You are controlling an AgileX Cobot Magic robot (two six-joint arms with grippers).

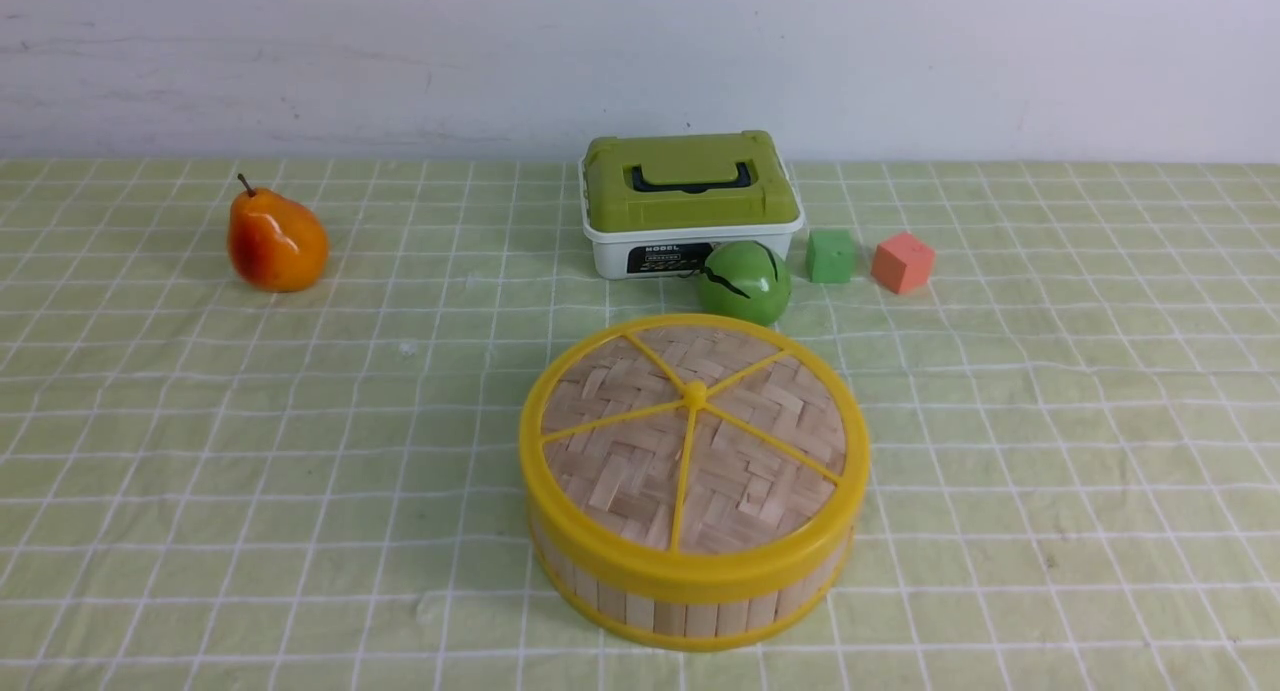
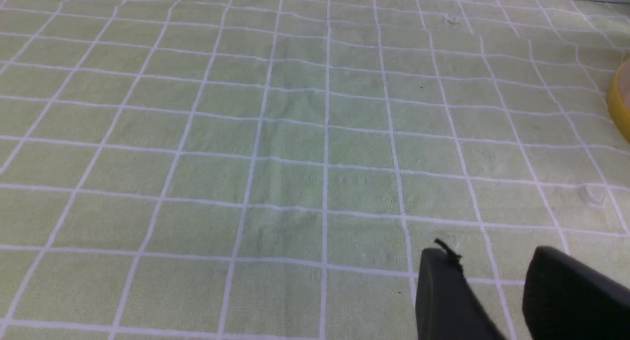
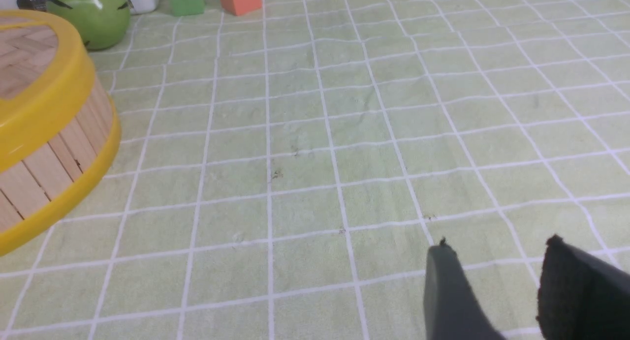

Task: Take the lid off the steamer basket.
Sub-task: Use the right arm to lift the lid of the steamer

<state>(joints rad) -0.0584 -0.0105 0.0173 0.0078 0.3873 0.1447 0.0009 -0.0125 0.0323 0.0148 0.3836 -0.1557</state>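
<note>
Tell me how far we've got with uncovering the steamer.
Nothing looks done: the woven lid sits on the steamer basket. Nothing is in hand; both arms' jaws stand apart with only tablecloth in view between them. Left to do: grip the lid, then lift it off.

front cam: sits on the robot's side between its arms, looks forward and down over the whole basket (image 1: 690, 611)
left wrist cam: angled down, pretty close to the cloth (image 2: 285, 182)
right wrist cam: also low and tilted, side-on to the basket
front + right wrist overlap: both catch the green ball (image 1: 745, 283)
</note>
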